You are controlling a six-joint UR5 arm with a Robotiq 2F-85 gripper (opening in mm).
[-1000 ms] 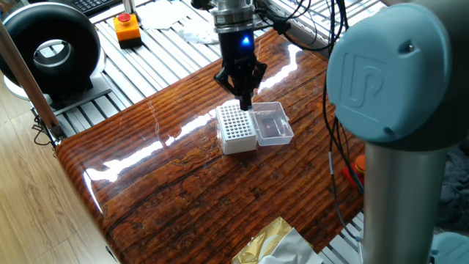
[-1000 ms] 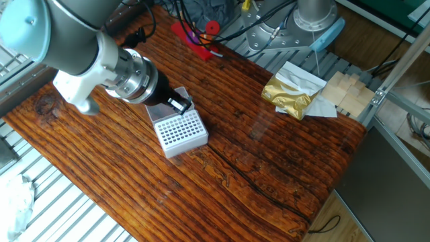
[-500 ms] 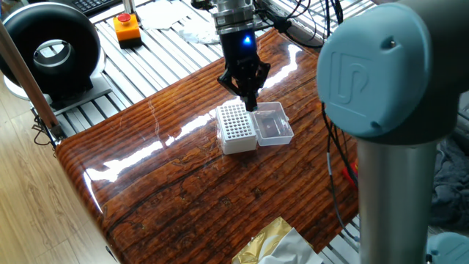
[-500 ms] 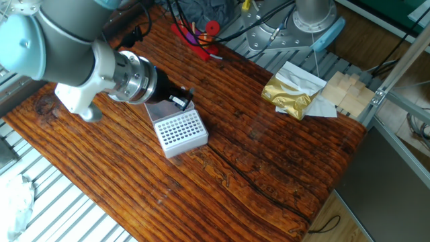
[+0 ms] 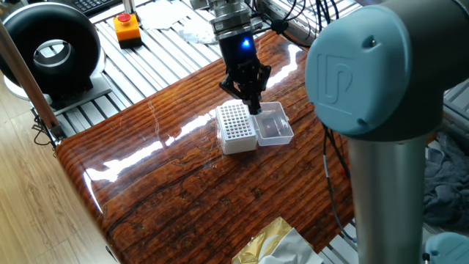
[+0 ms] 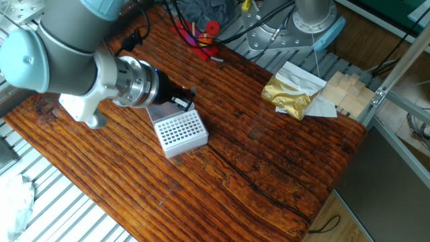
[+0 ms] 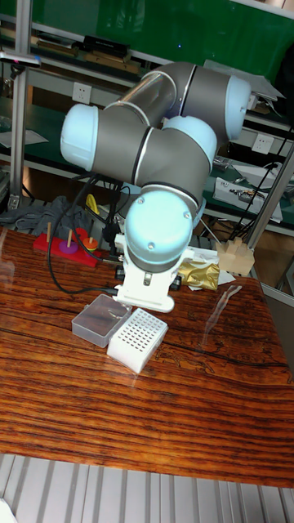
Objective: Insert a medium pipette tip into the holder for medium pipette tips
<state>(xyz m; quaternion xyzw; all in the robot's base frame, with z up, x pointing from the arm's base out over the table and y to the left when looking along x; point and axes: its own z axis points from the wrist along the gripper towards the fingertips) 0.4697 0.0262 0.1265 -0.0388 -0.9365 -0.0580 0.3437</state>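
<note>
The holder for medium pipette tips (image 5: 236, 126) is a white box with a grid of holes, standing mid-table; it also shows as the holder (image 6: 180, 131) and the holder (image 7: 137, 337). Its clear lid (image 5: 273, 125) lies open beside it. My gripper (image 5: 253, 103) hangs just above the box's edge on the lid side, fingers close together. In the other fixed view the gripper (image 6: 183, 102) holds a small pale sliver between its fingertips, the medium pipette tip (image 6: 179, 102). The tall fixed view hides the gripper behind the arm.
A red stand (image 6: 195, 33) with cables sits at the table's far end. Gold foil packaging (image 6: 290, 94) and wooden blocks (image 6: 346, 91) lie at one edge. An orange button box (image 5: 127, 28) and a black round device (image 5: 51, 51) stand off the table.
My gripper has shifted slightly from over the grid toward the box's lid-side edge. The arm's big elbow joint has swung further into the one fixed view. The box has not moved.
</note>
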